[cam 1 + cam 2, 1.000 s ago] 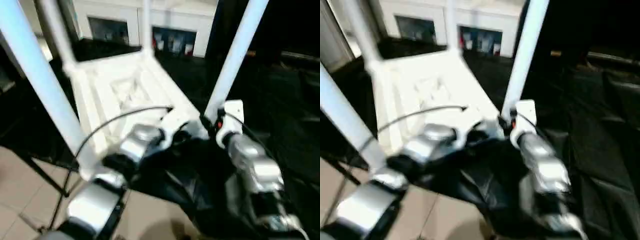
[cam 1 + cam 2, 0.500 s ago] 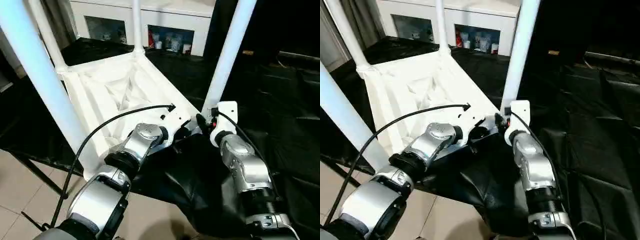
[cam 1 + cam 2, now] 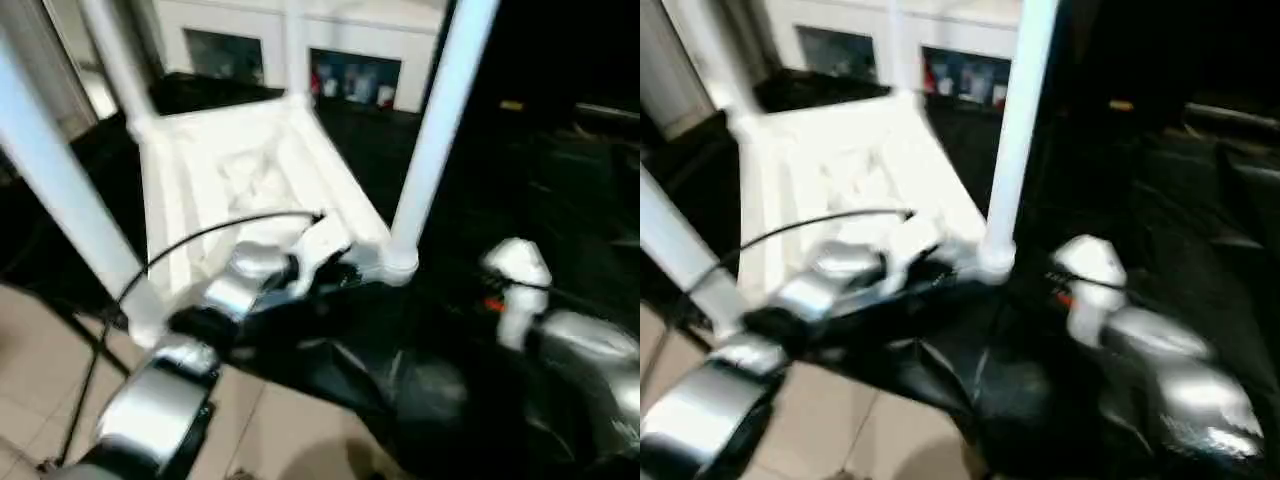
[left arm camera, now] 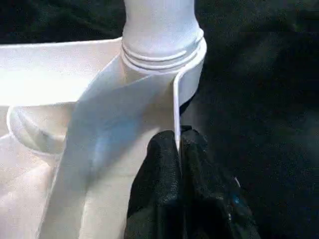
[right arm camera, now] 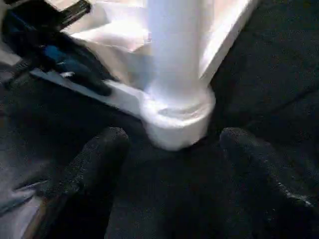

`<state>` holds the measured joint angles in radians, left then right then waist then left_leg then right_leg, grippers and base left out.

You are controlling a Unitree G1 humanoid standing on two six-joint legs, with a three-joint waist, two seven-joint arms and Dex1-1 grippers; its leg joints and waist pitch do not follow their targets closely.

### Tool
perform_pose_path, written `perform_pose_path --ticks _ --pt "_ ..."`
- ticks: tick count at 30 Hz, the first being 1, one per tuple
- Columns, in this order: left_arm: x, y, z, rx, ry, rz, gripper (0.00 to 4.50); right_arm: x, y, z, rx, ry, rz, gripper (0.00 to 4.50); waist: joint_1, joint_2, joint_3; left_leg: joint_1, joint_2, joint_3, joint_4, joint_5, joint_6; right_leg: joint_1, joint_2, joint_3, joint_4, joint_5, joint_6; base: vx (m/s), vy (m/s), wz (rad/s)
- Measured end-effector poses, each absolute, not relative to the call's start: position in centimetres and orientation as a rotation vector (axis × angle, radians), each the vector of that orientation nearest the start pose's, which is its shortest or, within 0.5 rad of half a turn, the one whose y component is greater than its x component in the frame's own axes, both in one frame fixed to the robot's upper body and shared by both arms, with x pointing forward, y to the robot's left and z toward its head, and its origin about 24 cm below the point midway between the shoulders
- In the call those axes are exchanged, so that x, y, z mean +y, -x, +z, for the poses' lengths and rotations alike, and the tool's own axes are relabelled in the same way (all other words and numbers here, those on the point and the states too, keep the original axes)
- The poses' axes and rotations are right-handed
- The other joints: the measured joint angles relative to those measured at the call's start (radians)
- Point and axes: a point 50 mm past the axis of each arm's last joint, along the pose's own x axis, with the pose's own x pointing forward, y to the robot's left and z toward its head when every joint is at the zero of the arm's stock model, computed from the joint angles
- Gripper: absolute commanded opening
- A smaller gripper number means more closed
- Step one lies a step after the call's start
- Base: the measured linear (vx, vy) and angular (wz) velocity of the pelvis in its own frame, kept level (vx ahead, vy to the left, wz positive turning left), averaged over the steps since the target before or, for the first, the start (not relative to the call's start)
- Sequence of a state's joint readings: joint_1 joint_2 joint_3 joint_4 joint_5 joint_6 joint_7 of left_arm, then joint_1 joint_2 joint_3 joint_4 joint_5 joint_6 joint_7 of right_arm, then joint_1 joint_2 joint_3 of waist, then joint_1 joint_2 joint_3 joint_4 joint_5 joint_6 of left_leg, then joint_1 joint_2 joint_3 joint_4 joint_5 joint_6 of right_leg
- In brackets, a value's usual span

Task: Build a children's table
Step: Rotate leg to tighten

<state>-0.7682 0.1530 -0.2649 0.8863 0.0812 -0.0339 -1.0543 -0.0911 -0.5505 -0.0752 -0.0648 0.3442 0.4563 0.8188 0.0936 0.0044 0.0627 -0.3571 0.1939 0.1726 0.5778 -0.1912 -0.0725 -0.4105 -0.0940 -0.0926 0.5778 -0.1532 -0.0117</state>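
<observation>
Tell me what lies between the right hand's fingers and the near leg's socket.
Only bare black cloth. In the right wrist view, the right hand is open, short of the socket.

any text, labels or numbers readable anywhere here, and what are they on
No text reads in any view.
Packages on the cabinet shelf at the back: coloured, too blurred to read.
Right wrist housing: a small red mark, no letters made out.
Tabletop and the leg by the right gripper: plain white, no markings.
Left gripper, pinching the tabletop's rim: no markings.
</observation>
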Motion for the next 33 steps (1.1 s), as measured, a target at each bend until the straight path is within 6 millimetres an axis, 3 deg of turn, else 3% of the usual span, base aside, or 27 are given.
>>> perform_pose_path --ticks 4,13,19,33 --pt "6.2 -32.5 5.3 0.342 -0.394 -1.502 0.00 -23.8 -23.9 8.0 0.371 0.075 0.801 3.27 0.032 0.003 -0.001 0.003 0.000 0.006 0.001 0.000 0.000 0.003 -0.003 0.003 0.000 0.000 0.001 0.000 0.000 0.00" --pt "5.4 -31.8 5.6 0.293 -0.408 -1.636 0.00 -29.0 -23.2 9.0 0.395 0.104 0.592 3.27 0.032 0.007 -0.003 0.002 0.000 0.010 0.003 0.000 0.000 0.004 -0.004 0.007 0.000 -0.002 0.007 0.000 0.000 0.00" --pt "5.2 -31.4 5.9 0.260 -0.411 -1.702 0.00 -30.8 -23.6 9.4 0.360 0.125 0.452 3.27 0.033 0.014 -0.007 0.001 0.000 0.009 0.004 0.003 0.005 0.004 -0.004 0.005 0.001 -0.002 0.007 0.000 0.000 0.00" --pt "4.6 -30.3 5.8 0.207 -0.459 -1.873 0.00 -28.2 -25.1 7.9 0.234 0.034 0.282 3.27 0.047 0.039 -0.012 -0.004 0.002 0.009 0.010 0.003 0.006 0.003 -0.004 0.004 0.001 0.000 0.004 0.000 0.000 0.00"
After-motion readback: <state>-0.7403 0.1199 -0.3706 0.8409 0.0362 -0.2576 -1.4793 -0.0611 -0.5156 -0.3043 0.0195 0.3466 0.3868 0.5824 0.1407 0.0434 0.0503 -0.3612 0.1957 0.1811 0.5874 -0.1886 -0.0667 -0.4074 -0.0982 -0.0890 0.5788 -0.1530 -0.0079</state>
